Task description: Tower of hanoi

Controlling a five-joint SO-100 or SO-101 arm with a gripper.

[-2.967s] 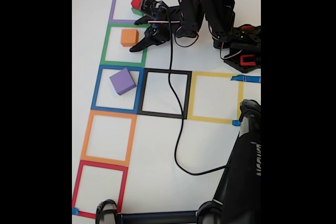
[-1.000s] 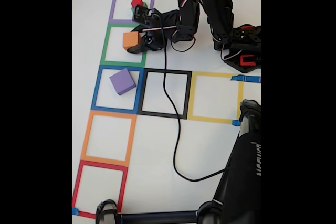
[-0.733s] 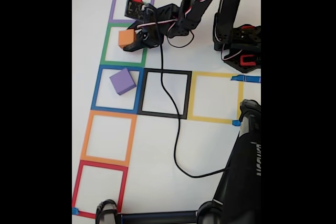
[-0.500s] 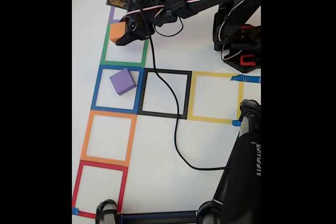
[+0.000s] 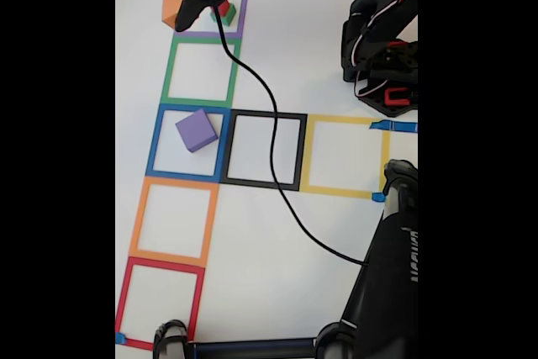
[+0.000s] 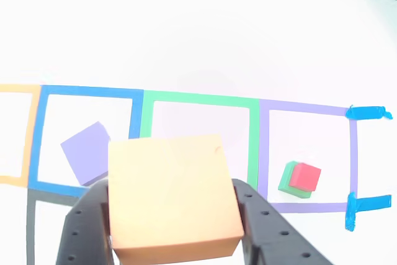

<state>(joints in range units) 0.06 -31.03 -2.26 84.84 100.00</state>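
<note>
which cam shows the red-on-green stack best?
The other view: the red block sits plainly on the green block inside the purple tape square, unobstructed. In the fixed view the gripper, holding the orange block, covers part of the stack; much of both blocks still shows.

Matt, foam-looking orange block, faintly grainy; black plastic gripper fingers with a rough printed finish; smooth white tabletop, slightly glossy tape squares; at 8 o'clock, matt purple block
</note>
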